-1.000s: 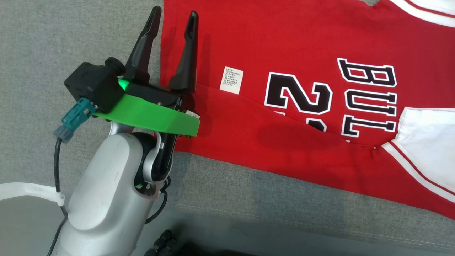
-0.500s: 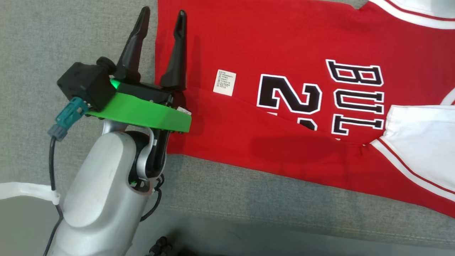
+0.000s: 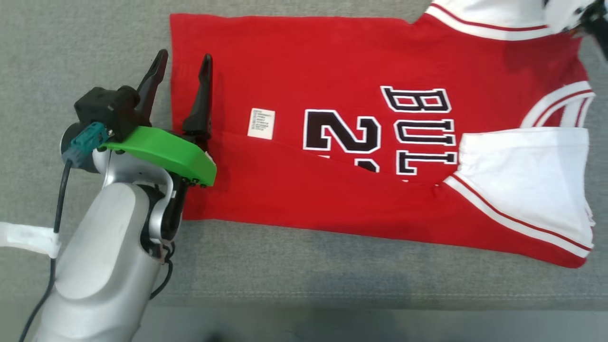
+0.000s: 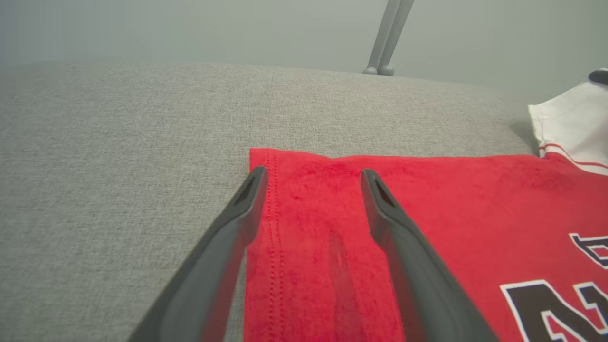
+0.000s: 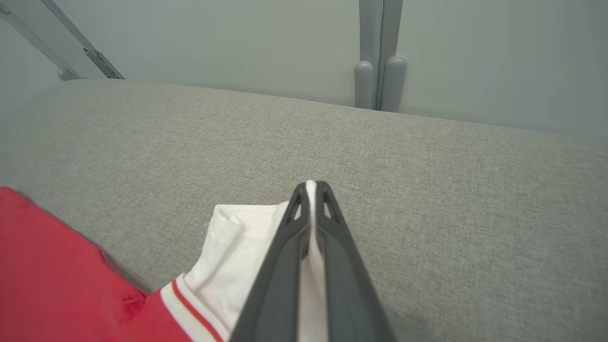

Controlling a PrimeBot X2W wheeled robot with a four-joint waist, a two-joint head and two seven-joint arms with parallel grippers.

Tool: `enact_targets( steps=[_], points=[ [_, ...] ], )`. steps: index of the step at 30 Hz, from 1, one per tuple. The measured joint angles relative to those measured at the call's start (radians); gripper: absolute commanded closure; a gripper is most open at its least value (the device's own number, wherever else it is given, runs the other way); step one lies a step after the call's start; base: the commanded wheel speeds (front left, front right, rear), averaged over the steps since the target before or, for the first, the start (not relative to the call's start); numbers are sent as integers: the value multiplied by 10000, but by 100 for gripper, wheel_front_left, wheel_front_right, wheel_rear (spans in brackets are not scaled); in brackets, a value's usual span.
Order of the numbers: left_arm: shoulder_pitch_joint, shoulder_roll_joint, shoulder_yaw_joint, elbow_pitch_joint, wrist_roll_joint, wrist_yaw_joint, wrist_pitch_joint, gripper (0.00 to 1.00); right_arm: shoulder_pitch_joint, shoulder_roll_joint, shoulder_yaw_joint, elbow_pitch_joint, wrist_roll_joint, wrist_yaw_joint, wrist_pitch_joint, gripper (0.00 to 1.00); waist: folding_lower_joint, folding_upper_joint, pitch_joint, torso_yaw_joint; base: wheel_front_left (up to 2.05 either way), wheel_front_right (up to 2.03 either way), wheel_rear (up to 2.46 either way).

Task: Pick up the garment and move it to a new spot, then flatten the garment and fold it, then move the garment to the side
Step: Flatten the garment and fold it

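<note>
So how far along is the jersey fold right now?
Done: the jersey lies flat on the grey cushion, its near edge folded over the number. In hand: the right pincer is shut on the white sleeve; the left pincer is open astride the hem. Left: further folds, then moving it aside.

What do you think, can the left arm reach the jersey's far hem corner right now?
Probably yes: the left end effector is open, straddling the hem edge of the red jersey; the hem corner lies just ahead, nothing between.
</note>
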Motion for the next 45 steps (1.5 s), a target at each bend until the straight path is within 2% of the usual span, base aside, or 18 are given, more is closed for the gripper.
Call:
enact_targets(
  steps=[4,8,18,31,39,40,45],
  points=[
    [-267,389,-17,545,253,0,700,0,314,242,468,-474,232,2,-107,100,0,0,-173,-432,0,0,0],
    [-1050,763,274,1106,652,2,1271,0,383,167,575,-692,499,2,-217,100,0,0,-247,-871,0,0,0],
    [-2038,742,696,2092,677,4,2080,0,386,-121,851,-951,744,2,-625,100,0,0,26,-1522,0,0,0],
    [-2214,554,986,2422,915,6,2178,0,387,-466,1133,-993,1057,2,-905,100,0,0,65,-1374,0,0,0],
    [-2191,497,1160,2704,871,38,2640,0,386,-558,1361,-1022,1214,2,-991,100,0,0,75,-1233,0,0,0],
    [-2191,470,1166,2744,821,44,2709,5,386,-560,1398,-1035,1239,2,-993,100,0,1,77,-1223,0,0,0],
    [-2189,410,1160,2815,744,44,3037,8,383,-571,1540,-1066,1333,2,-1037,100,0,0,83,-1201,0,0,0]
  ],
)
